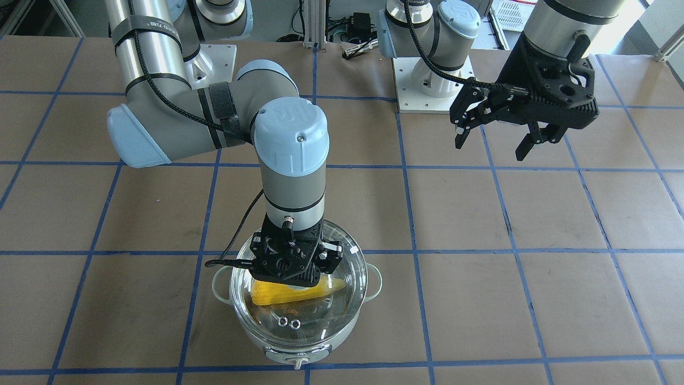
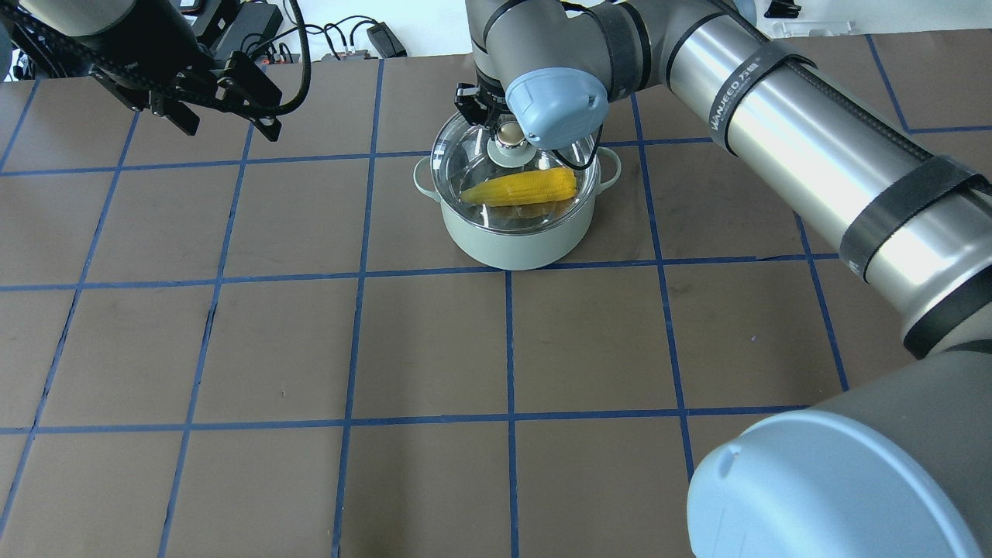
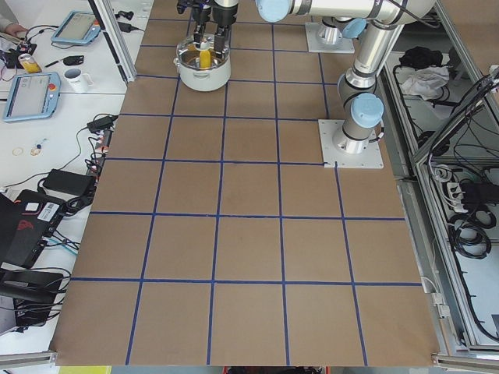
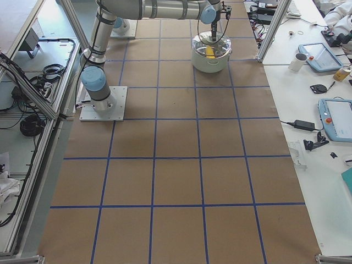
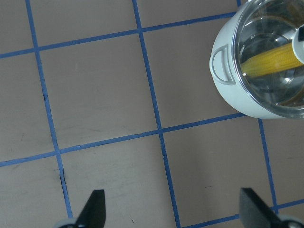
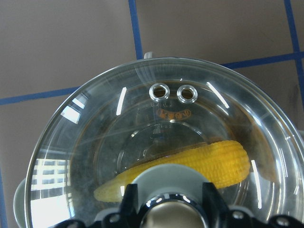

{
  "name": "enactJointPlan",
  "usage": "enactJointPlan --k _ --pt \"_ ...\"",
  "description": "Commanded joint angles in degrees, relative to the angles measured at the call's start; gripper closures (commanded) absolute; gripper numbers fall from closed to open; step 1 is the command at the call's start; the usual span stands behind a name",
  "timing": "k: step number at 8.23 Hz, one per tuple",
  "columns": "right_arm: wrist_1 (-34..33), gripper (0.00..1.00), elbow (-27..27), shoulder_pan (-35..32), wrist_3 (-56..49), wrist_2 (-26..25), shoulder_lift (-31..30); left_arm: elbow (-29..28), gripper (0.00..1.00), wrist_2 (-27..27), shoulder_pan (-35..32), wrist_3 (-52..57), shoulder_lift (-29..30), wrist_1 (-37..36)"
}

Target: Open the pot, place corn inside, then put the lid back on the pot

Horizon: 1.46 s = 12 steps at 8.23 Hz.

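The mint-green pot (image 2: 511, 240) stands on the table with the yellow corn (image 2: 519, 187) lying inside it. The clear glass lid (image 2: 465, 155) sits on the pot's rim. My right gripper (image 6: 168, 209) comes down from above, its two fingers (image 6: 128, 204) closed against the lid's silver knob (image 2: 509, 136). In the front view the right gripper (image 1: 291, 267) hides the knob; the corn (image 1: 272, 293) shows through the lid (image 1: 299, 321). My left gripper (image 1: 491, 148) is open and empty, raised well off to the pot's side. In its wrist view the pot (image 5: 223, 95) shows at the top right.
Brown paper with a grid of blue tape (image 2: 356, 279) covers the table. The two arm bases (image 1: 433, 85) stand at the robot's side. Side benches with tablets and a cup (image 4: 300, 60) lie along the table's far side.
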State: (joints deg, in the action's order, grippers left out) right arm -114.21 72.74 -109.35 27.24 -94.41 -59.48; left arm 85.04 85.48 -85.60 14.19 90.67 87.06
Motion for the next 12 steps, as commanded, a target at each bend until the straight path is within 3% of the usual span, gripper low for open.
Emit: enactJointPlan --k 1,10,12 --pt "-0.05 0.79 0.21 0.01 0.1 0.01 0.07 0.03 0.0 0.13 -0.01 -0.3 0.83 0.04" --pt "-0.31 0.79 0.91 0.27 -1.4 0.01 0.07 0.12 0.0 0.49 -0.01 -9.52 1.09 1.79" --pt "-1.45 0.79 0.91 0.27 -2.01 0.01 -0.02 -0.14 0.0 0.83 -0.01 -11.27 0.92 5.56"
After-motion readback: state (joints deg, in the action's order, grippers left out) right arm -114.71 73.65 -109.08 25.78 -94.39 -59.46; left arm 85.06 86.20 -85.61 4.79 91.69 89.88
